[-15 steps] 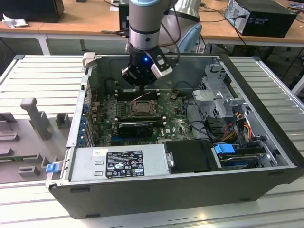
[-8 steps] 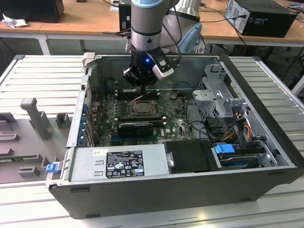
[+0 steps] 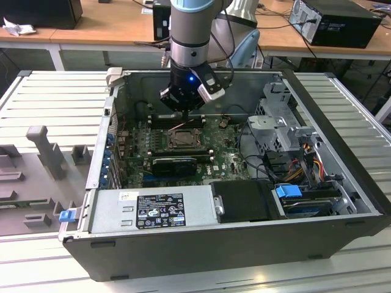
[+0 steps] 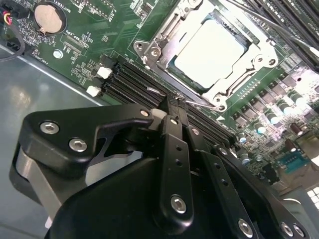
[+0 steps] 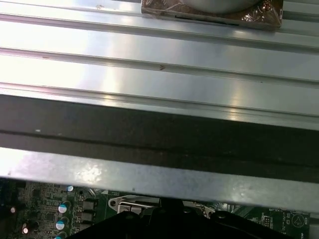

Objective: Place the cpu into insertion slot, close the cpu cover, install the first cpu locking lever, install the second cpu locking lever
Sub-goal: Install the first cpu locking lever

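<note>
While a grey fixture (image 3: 43, 146) sits on the desk (image 3: 55, 91) at the exterior view's left, the end effector (image 3: 183, 108), fingers (image 4: 172, 129) pressed together, hangs at upper centre just above the insertion slot (image 3: 183, 139), where the cpu (image 4: 212, 50) lies framed by the cpu cover (image 4: 167, 37); drive bays (image 3: 281, 131) stand at right.

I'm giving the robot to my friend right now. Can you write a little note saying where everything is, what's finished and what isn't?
End effector: looks closed, with its tips at the thin wire lever that runs along the socket edge beside the memory slots. I can't tell whether it pinches the lever.
Chip: lying in the socket.
Cover: looks folded down around the chip.
Done: chip in, cover apparently shut.
Left: both levers. I can't tell whether either is latched.
</note>
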{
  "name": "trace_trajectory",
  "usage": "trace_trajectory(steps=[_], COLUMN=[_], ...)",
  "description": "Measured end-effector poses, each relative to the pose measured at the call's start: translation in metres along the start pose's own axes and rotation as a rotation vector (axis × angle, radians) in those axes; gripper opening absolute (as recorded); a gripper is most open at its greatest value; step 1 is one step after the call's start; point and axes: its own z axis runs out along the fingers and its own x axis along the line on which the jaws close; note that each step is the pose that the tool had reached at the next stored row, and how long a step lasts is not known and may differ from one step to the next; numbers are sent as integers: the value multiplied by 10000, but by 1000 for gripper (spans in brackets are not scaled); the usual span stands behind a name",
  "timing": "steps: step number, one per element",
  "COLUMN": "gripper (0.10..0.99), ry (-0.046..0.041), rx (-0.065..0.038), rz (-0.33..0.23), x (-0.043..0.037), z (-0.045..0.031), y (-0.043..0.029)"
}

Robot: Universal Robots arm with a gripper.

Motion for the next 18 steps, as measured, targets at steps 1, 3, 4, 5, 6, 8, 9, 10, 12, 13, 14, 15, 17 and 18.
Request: trace_trajectory(steps=[1, 3, 4, 5, 6, 8, 9, 10, 12, 13, 14, 15, 17, 18], gripper=[106, 106, 106, 106, 106, 106, 106, 106, 106, 106, 106, 106, 106, 106], ry=[0, 3, 3, 5, 7, 11, 12, 12, 15, 16, 17, 16, 17, 18], rx=[0, -1, -1, -1, -1, -1, -1, -1, -2, -2, -2, -2, 0, -1], rz=[0, 0, 0, 0, 0, 0, 0, 1, 1, 1, 1, 1, 3, 2], x=[-7, -19, -25, -33, -40, -53, -59, -65, -80, -84, -88, -90, -90, -91], z=[8, 22, 28, 36, 43, 57, 65, 72, 92, 98, 106, 112, 118, 118], y=[0, -1, -1, -1, -1, -2, -2, -3, -3, -4, -5, -5, -6, -9])
